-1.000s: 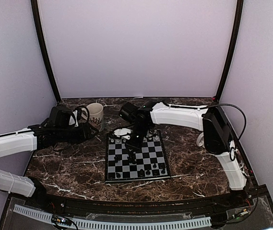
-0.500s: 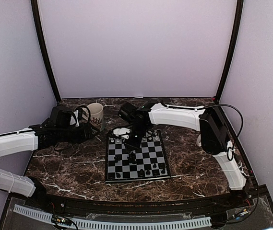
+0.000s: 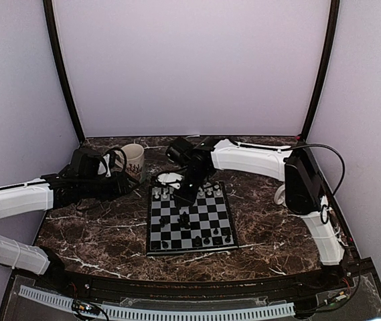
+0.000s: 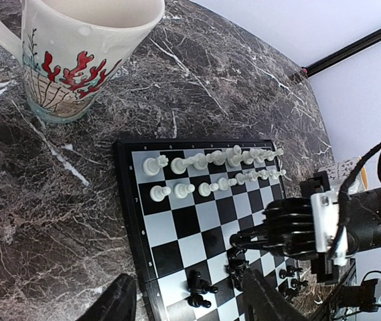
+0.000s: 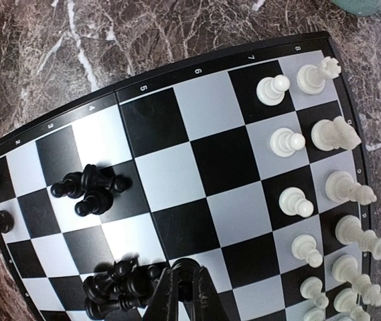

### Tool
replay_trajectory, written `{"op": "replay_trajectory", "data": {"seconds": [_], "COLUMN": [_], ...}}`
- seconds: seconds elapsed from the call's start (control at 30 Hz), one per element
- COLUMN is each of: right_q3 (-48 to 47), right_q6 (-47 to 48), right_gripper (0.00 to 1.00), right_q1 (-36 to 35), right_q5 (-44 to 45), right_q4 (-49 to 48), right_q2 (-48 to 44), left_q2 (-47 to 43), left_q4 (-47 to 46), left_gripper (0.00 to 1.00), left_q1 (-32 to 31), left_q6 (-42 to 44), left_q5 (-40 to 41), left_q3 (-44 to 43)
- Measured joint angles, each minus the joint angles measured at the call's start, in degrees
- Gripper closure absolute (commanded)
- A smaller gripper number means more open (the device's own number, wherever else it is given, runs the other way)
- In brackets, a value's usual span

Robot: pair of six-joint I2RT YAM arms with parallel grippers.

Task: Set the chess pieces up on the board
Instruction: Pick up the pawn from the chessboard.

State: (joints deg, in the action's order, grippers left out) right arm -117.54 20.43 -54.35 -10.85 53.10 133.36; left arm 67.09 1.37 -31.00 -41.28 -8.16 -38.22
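Well, the board (image 3: 207, 215) lies flat in the middle of the dark marble tabletop (image 3: 96, 227), with bare stone along its near edge and on both sides. A painted mug (image 3: 133, 162) stands just off its far-left corner, apart from the rim. The white pieces (image 5: 290, 140) stand upright in two rows along the far edge. Some of the black pieces (image 5: 90, 190) lie toppled in small heaps on the middle squares, and a few stand along the near edge.

The right pincer (image 5: 185, 271) hangs low over the middle of the board, closed around a black piece, just beside one black heap. The left pincer (image 4: 190, 301) hovers off the board's left side near the mug, its fingers parted and holding nothing.
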Motion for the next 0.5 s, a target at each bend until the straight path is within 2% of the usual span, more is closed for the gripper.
{"op": "replay_trajectory", "data": {"seconds": [0.13, 0.37, 0.5], "right_q3": [4.2, 18.1, 23.3], "right_q6": [0.0, 1.3, 2.8], "right_gripper": [0.97, 0.97, 0.96], "right_q1": [0.0, 0.0, 0.0], "right_q5": [0.0, -0.7, -2.3], "right_q4": [-0.9, -3.6, -4.2], "right_q2": [-4.9, -18.3, -21.8], "left_q2": [0.0, 0.0, 0.0], "left_q4": [0.0, 0.1, 0.6], "left_gripper": [0.44, 0.44, 0.44], "left_q1": [0.0, 0.0, 0.0], "left_q6": [0.0, 0.1, 0.1], "left_q5": [0.0, 0.1, 0.1], "left_q3": [0.0, 0.0, 0.0]}}
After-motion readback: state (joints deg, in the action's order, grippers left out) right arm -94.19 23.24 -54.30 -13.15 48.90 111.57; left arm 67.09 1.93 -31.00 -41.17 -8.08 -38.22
